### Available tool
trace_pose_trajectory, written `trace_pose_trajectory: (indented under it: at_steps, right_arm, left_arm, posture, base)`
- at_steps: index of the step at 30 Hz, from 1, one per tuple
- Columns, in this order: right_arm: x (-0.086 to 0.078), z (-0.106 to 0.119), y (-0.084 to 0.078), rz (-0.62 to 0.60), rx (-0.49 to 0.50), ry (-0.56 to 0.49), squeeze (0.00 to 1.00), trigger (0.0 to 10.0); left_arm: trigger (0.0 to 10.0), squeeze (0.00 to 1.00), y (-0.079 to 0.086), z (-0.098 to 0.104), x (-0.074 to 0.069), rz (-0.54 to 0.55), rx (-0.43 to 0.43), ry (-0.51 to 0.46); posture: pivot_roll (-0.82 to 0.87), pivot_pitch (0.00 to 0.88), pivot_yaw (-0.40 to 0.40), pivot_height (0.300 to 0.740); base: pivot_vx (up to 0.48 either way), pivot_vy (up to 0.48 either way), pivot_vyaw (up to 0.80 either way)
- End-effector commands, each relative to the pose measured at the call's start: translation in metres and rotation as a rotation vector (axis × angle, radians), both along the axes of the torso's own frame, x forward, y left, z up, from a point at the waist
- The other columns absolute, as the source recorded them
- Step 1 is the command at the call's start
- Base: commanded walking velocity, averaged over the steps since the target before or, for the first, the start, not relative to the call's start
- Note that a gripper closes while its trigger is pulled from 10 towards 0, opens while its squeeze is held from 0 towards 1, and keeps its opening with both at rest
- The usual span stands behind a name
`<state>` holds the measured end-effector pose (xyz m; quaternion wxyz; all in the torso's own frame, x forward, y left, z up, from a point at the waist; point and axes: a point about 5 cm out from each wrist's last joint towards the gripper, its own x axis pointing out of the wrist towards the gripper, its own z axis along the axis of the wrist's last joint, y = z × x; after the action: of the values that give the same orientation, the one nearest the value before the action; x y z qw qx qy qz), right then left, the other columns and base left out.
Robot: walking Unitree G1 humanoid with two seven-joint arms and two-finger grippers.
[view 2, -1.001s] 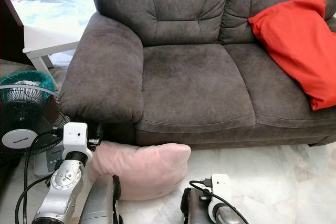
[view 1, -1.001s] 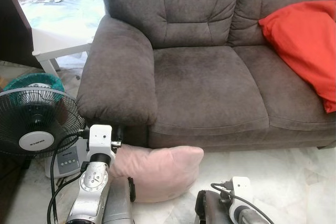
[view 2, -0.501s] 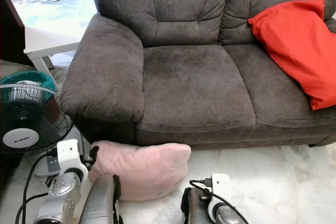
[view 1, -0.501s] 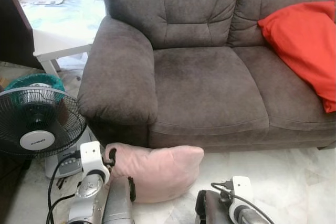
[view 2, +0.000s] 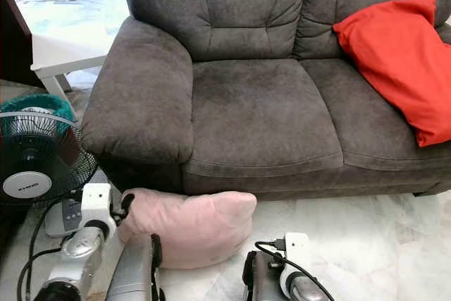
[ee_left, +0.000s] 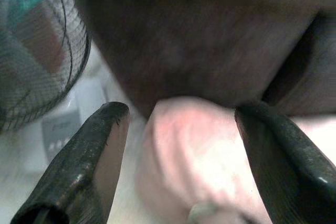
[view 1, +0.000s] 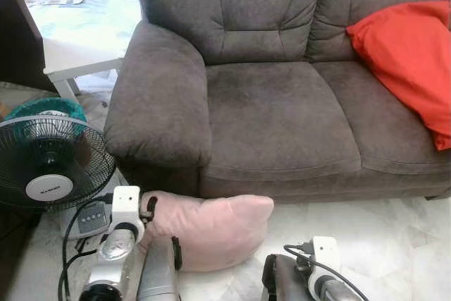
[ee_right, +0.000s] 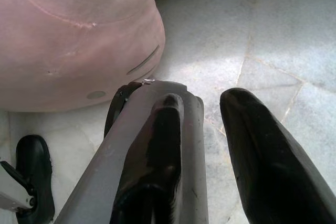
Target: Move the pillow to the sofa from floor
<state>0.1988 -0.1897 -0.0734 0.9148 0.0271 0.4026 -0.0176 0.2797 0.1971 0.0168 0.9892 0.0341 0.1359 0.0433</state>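
Having dropped from armrest height a second ago, now settling low at the near end of the pink pillow (view 1: 211, 229), with little further shift over the last half second: the left gripper (ee_left: 176, 145), fingers spread wide, one black finger (ee_left: 89, 156) on each side of the pillow's rounded end, not yet closing. Lying ahead of the pincer on the pale marble floor (view 1: 366, 244), pressed against the base of the dark grey sofa (view 1: 275, 111), directly under the armrest (view 1: 158, 96): the pillow, undisturbed. Standing off to the outer side of the pincer, close by: the pedestal fan (view 1: 49, 167), the arm's own cable trailing near the wrist.

Judging the step in hand as the grasp itself. Pushing further in before closing, so that the fingers bite a thick fold rather than a thin corner of slack fabric, likely to slip out on the lift. Closing firmly, the stuffing looking soft and yielding. Keeping clear of the fan grille while drawing the pillow out from under the armrest, then lifting high enough to clear the seat cushion (view 1: 282, 118), an orange-red pillow (view 1: 412, 54) already occupying the far end.

Hanging low over bare floor, beside the pillow: the right gripper (ee_right: 210, 145), fingers slightly apart, holding nothing.
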Motion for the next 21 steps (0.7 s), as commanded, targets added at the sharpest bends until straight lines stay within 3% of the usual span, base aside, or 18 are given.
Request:
trace_pose_trajectory:
  at_steps: [1, 6, 16, 21]
  right_arm:
    - [-0.0055, -0.0029, -0.0017, -0.012, 0.003, 0.021, 0.00, 10.0]
    - [-0.0053, -0.0030, -0.0008, -0.008, 0.003, 0.023, 0.00, 10.0]
    - [-0.0063, -0.0038, -0.0010, -0.003, 0.000, 0.037, 0.00, 10.0]
    - [-0.0066, -0.0037, -0.0021, -0.003, -0.005, 0.032, 0.00, 10.0]
  left_arm:
    - [10.0, 0.00, -0.0042, 0.0009, -0.0022, -0.011, 0.015, -0.036]
    - [10.0, 0.00, -0.0117, -0.0002, -0.0048, -0.033, 0.016, -0.069]
    - [10.0, 0.00, -0.0051, -0.0011, -0.0039, 0.001, 0.020, -0.070]
    - [10.0, 0.00, -0.0046, -0.0035, -0.0030, 0.012, -0.006, -0.050]
  posture:
    - [0.18, 0.075, -0.072, 0.559]
    - [0.18, 0.075, -0.071, 0.559]
    - [0.18, 0.077, -0.072, 0.519]
    - [0.18, 0.082, -0.078, 0.519]
  base:
    - [0.000, 0.000, 0.00]
    - [0.000, 0.000, 0.00]
    - [0.000, 0.000, 0.00]
    - [0.000, 0.000, 0.00]
